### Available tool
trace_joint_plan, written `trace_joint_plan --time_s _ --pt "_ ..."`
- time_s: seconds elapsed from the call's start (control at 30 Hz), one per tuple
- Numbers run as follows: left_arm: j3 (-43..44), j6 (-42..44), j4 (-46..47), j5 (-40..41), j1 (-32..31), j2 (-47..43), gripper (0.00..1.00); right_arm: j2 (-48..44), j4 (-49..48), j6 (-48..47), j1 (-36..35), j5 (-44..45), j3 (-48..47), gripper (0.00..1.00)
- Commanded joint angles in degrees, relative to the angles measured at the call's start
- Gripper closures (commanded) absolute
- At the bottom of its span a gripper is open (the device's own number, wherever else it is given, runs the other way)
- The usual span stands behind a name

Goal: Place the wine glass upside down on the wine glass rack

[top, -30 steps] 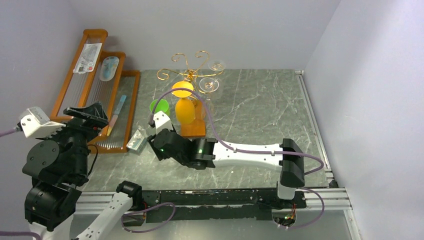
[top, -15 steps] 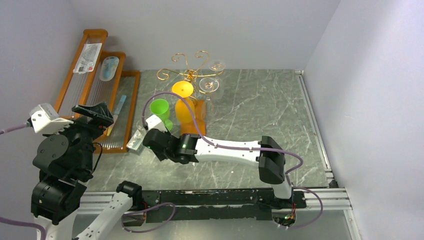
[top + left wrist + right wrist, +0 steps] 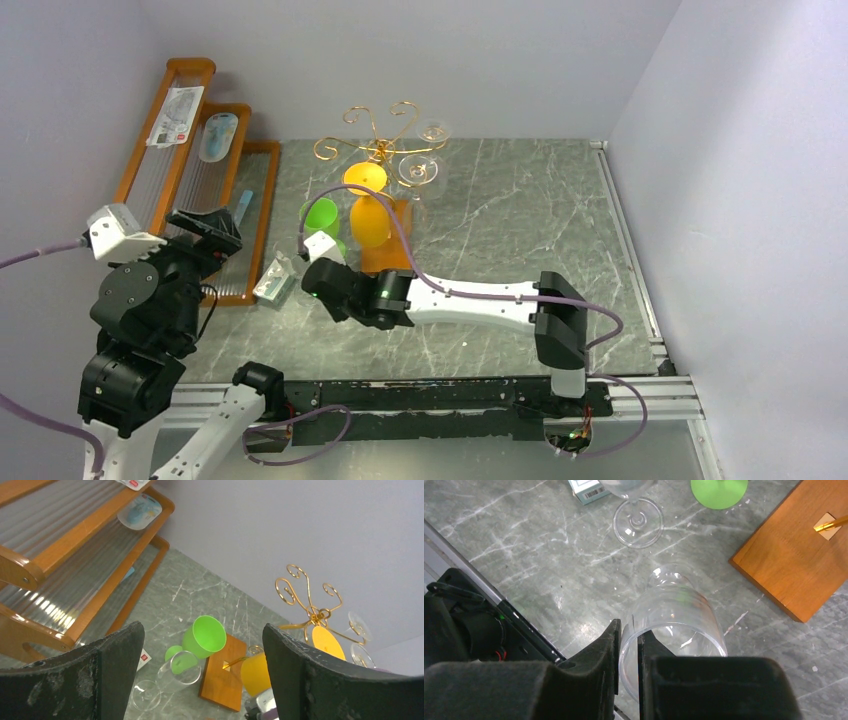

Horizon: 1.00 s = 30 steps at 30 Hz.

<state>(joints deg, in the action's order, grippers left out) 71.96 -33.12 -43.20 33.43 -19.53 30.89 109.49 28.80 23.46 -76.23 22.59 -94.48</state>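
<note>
My right gripper [image 3: 629, 630] is shut on the rim of a clear wine glass [image 3: 674, 610], one finger inside the bowl and one outside, low over the table. In the top view this gripper [image 3: 318, 270] is left of the rack's orange-brown base [image 3: 385, 255]. The gold wire rack [image 3: 380, 135] holds a yellow glass [image 3: 368, 220] and clear glasses [image 3: 420, 170] upside down. A second clear glass [image 3: 182, 669] stands upright, its foot [image 3: 638, 522] near the gripper. My left gripper [image 3: 200, 680] is open and empty, held high at the left.
A green wine glass [image 3: 205, 636] stands by the rack base [image 3: 225, 675]. A small box [image 3: 272, 283] lies next to it. A stepped wooden shelf [image 3: 190, 150] with packets stands at the far left. Walls close in the back and right.
My right gripper came down a little and has just closed on the glass. My left arm has sunk a little and moved slightly right.
</note>
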Motion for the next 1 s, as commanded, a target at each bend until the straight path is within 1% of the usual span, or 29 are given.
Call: trace_joint_plan --time_s 0.0,0.07,0.17,0.27,0.33,0.47,0.63,0.77,0.87,0.97 --pt "-2.2 -3.0 0.5 -2.4 0.1 -1.4 0.08 -6.3 -6.2 -1.7 0.1 -0.7 5.3 1.00" --pt "-3.2 -4.8 -0.9 -4.0 0.1 -1.6 0.08 -9.5 -9.8 -2.8 0.0 -1.3 8.7 1.00" --pt "-4.8 -9.6 -3.5 -7.4 0.1 -2.2 0.06 -15.4 -15.9 -4.4 0.0 -2.6 14.3 1.00" --pt "-7.3 -14.4 -5.6 -11.9 0.1 -3.4 0.04 -22.4 -22.2 -6.7 0.1 -5.9 20.6 1.00" --pt "-8.9 -17.4 -6.6 -14.5 0.1 -4.3 0.04 -26.8 -26.0 -8.1 0.1 -7.7 24.3 1.00" --pt "-10.4 -21.5 -6.6 -19.2 0.1 -6.3 0.03 -35.4 -30.5 -10.6 0.1 -9.7 29.7 1.00" --pt "-10.7 -25.7 -6.1 -24.8 0.1 -7.2 0.08 -45.1 -39.9 -12.0 0.0 -11.4 36.4 1.00" --pt "-10.8 -29.4 -5.4 -31.1 0.1 -6.9 0.08 -49.0 -48.6 -14.7 0.0 -12.0 40.3 1.00" --pt "-11.0 -33.0 -3.1 -35.6 0.1 -6.8 0.09 -48.9 -53.0 -16.6 0.1 -13.3 40.6 1.00" --pt "-9.9 -36.5 -2.7 -37.5 0.1 -6.6 0.08 -47.6 -57.8 -18.6 0.0 -14.0 40.2 1.00"
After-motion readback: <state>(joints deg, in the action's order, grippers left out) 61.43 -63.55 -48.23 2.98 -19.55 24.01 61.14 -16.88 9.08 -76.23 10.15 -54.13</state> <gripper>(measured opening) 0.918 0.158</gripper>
